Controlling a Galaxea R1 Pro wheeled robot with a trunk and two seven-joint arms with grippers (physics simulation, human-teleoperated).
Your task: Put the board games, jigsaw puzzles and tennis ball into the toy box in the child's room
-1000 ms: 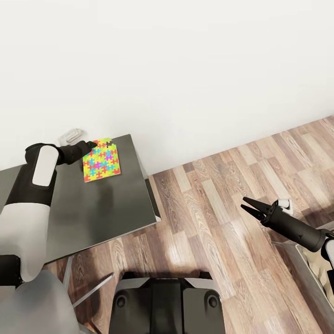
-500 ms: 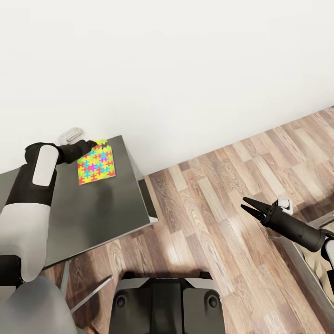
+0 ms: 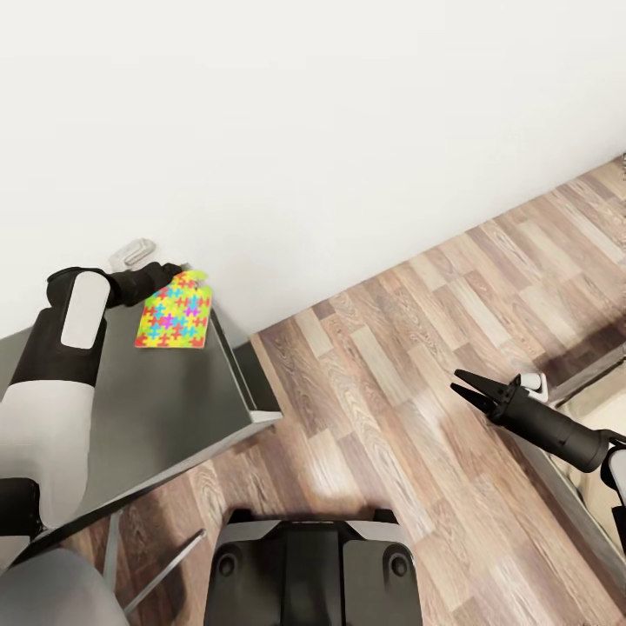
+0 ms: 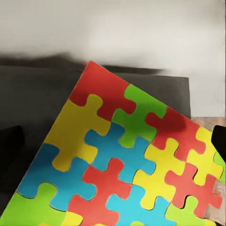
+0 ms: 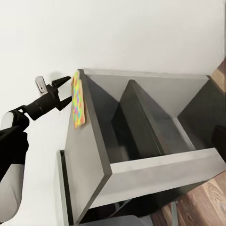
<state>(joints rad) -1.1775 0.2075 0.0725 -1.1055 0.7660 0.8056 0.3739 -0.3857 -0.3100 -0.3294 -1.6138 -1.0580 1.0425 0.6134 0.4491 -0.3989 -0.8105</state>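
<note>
A jigsaw puzzle (image 3: 174,315), a thin square of many-coloured interlocking pieces, lies by my left gripper (image 3: 176,271), which is open beside its far edge. It lies flat on top of a dark grey cabinet (image 3: 174,391), near the far right corner. In the left wrist view the jigsaw puzzle (image 4: 117,160) is seen close up. The right wrist view shows my left gripper (image 5: 69,87) open beside the jigsaw puzzle (image 5: 77,100), which lies on the cabinet (image 5: 155,127). My right gripper (image 3: 456,382) is open over the wood floor, holding nothing. The toy box, table, board games and tennis ball are out of view.
A white wall stands close behind the cabinet. Wood-plank floor (image 3: 391,348) stretches to the right. A grey-framed beige bed corner (image 3: 604,409) lies at the lower right, beside my right arm. My base (image 3: 313,565) is at the bottom.
The whole view has swung: the cabinet slid left and more floor shows at right. The puzzle stayed on the cabinet top and slid left in view with it. The right arm kept its pose.
</note>
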